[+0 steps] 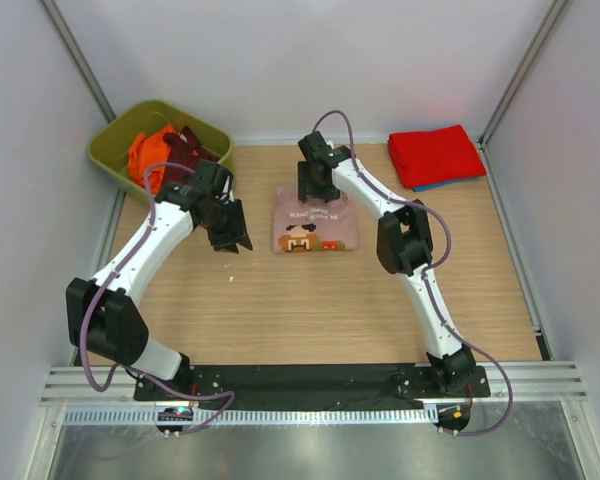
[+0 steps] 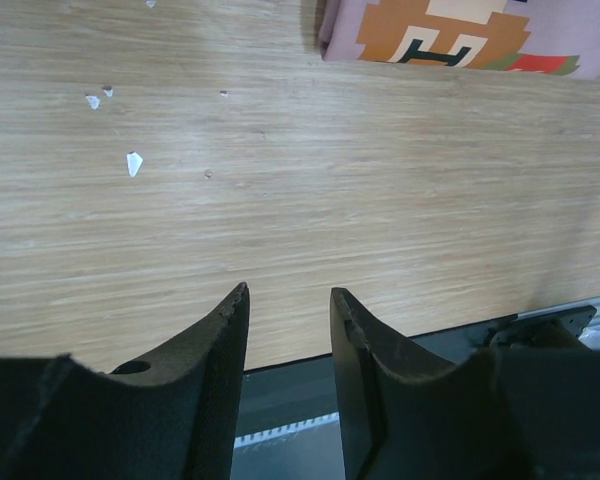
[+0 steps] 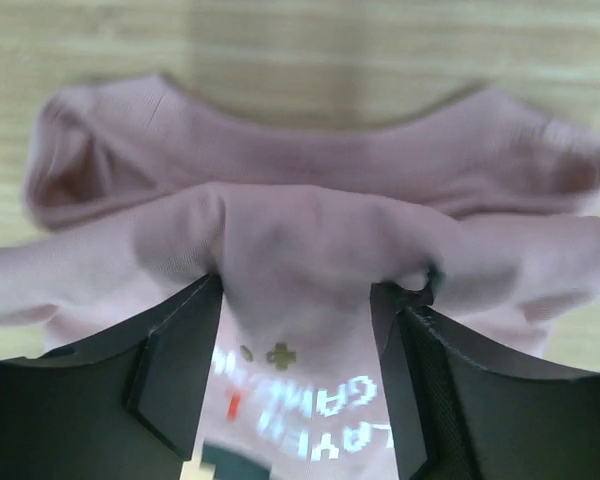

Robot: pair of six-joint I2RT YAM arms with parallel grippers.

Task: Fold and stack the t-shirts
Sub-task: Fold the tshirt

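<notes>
Pink t-shirt [image 1: 315,228]: folded flat in the middle of the tabletop [image 1: 280,310], print up. It's soft, light and limp, so we reckon it sags open if lifted by 1 corner.
Right claw [image 3: 298,285]: spread, straddling a raised ridge of cloth near the collar, not squeezing it.
Left claw [image 2: 290,292]: part-spread and empty, over bare wood beside the shirt.
Where to hold: we'd pinch all layers along a folded edge, with the 2 claws set apart.
Stack: red t-shirt [image 1: 435,155] at far right, well apart, with bare wood between.
Edges: bin [image 1: 115,140] at far left; side walls [image 1: 580,250] hem us in.
</notes>
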